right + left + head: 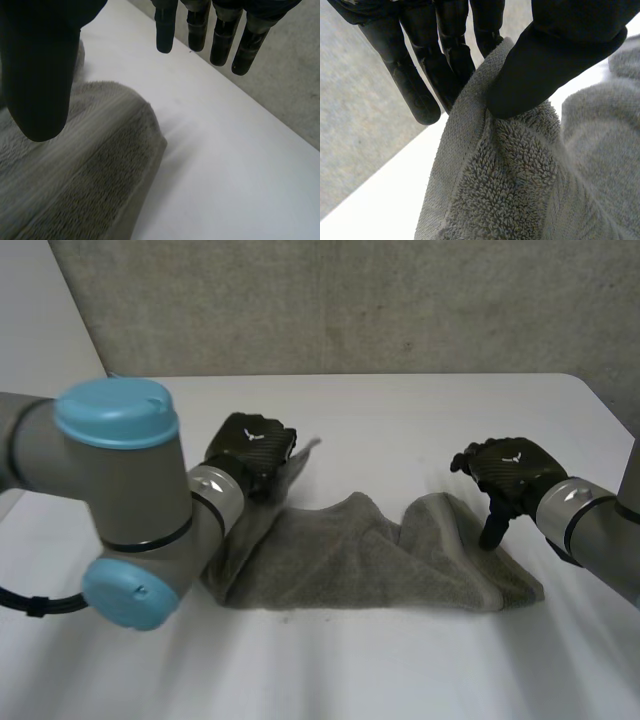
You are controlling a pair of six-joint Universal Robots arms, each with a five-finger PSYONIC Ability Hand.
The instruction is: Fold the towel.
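Looking down at a grey terry towel point(350, 565) lying rumpled on the white table point(420, 410), around the middle and toward the near side, with its long axis running left to right. Bunching into two soft humps with a dip between them. Lying low and rounded at the right end, rising at the left end and pointing far-left into the left hand point(252, 452).

From the left wrist, pinching the towel point(510, 175) by its left end with the left hand point(560, 55): smooth black thumb pressing a hemmed edge against the straight fingers point(422, 95), clamping the cloth between them. Showing looped, nubby pile on the towel's face and a flatter woven band along the hem, with the smooth tabletop point(380, 200) lying just beside it.

Holding the right hand point(505, 472) over the towel's right end, thumb pointing down at the cloth, contact impossible to tell. From the right wrist, hanging the fingers point(165, 30) straight and well apart from the thumb, gripping nothing, above bare table point(225, 165). Lying beside the thumb, a rounded, thick edge of the towel point(90, 170).
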